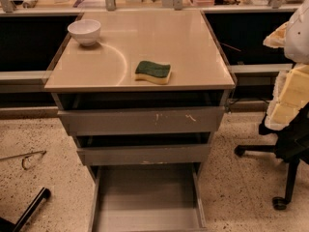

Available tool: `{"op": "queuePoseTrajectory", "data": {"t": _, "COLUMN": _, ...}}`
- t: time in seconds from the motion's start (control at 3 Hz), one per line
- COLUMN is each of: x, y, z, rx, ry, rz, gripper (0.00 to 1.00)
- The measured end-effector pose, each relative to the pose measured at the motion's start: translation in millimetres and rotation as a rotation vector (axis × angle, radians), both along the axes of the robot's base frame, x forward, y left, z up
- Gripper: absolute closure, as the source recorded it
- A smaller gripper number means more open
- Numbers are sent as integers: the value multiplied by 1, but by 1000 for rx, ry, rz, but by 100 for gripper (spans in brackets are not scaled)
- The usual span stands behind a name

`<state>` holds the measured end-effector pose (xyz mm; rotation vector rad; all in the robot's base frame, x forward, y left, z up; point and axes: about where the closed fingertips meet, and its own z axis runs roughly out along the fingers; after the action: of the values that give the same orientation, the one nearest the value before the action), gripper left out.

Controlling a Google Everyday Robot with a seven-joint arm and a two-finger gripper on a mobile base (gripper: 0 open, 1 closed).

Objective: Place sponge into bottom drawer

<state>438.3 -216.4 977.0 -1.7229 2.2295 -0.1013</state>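
Observation:
The sponge, dark green on top over pale yellow foam, lies flat on the beige cabinet top, near its front edge and a little right of centre. The bottom drawer is pulled out toward the camera, and its flat grey floor is bare. The middle drawer and the scratched upper drawer stand slightly open above it. My gripper shows partly in this view. Its white rounded part and yellow fingers are at the right edge, well away from the sponge.
A white bowl stands at the cabinet top's back left corner. An office chair stands to the right of the cabinet. A black chair leg lies at the lower left. The floor is speckled.

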Motion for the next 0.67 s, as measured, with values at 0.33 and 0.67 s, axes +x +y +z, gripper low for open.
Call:
{"op": "queuePoseTrajectory", "data": {"t": 0.33, "x": 0, "y": 0, "z": 0, "rx": 0, "ry": 0, "rz": 0, "gripper": 0}}
{"op": "queuePoseTrajectory", "data": {"t": 0.67, "x": 28, "y": 21, "z": 2, "rx": 45, "ry": -26, "rz": 53, "gripper": 0}}
